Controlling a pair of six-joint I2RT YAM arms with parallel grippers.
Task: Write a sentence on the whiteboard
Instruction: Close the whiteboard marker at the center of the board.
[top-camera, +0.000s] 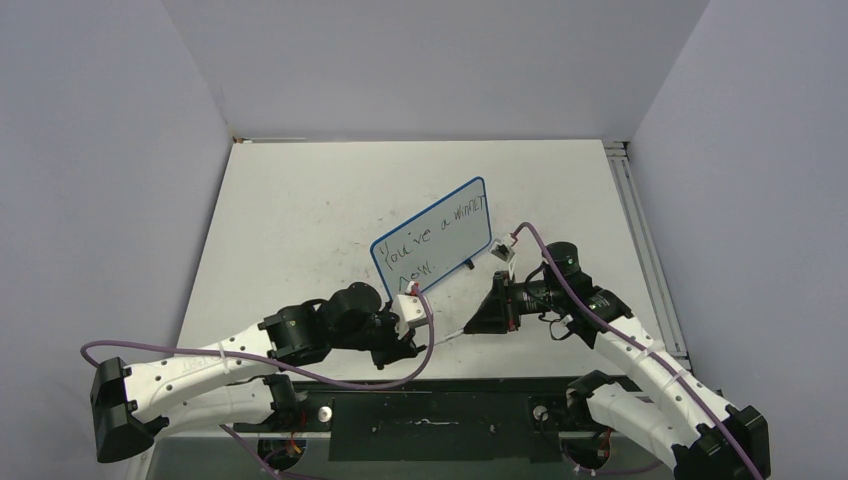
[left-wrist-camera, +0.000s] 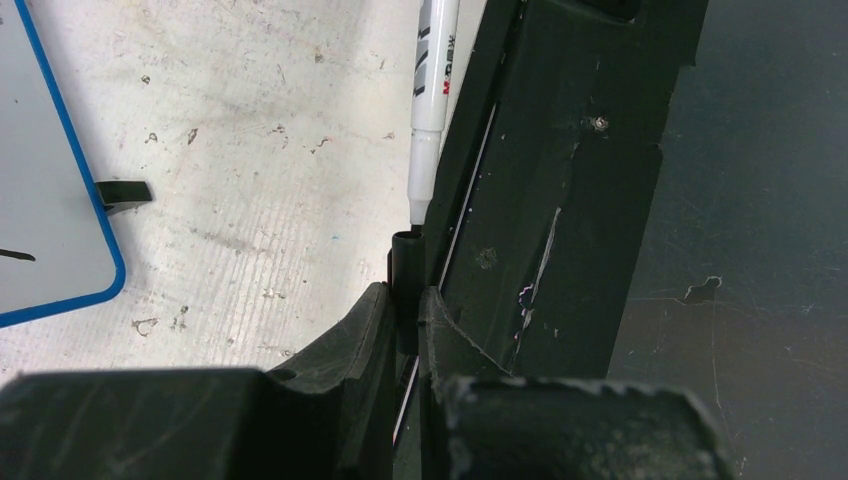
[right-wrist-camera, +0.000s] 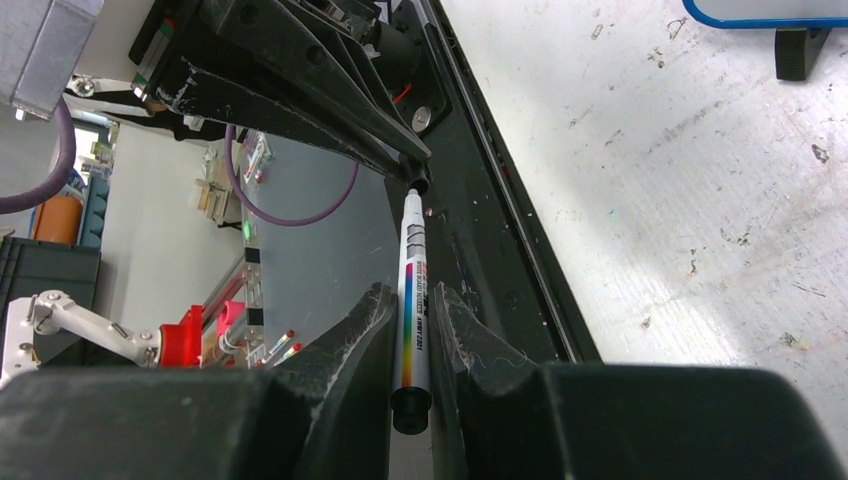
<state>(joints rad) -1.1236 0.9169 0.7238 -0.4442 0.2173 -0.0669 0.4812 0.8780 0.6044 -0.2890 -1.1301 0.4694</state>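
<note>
The whiteboard, white with a blue frame, stands tilted at mid-table. The sentence on it starts "You've a", with further words after and below. My right gripper is shut on a white marker with a rainbow stripe, its tip pointing at my left gripper. My left gripper is shut on the marker's black cap. The marker's tip sits at the cap's mouth. Both grippers meet near the table's front edge, the left and the right.
The black front rail of the table runs right beside the marker and cap. The board's corner and a black foot are beyond my left gripper. The same foot shows in the right wrist view.
</note>
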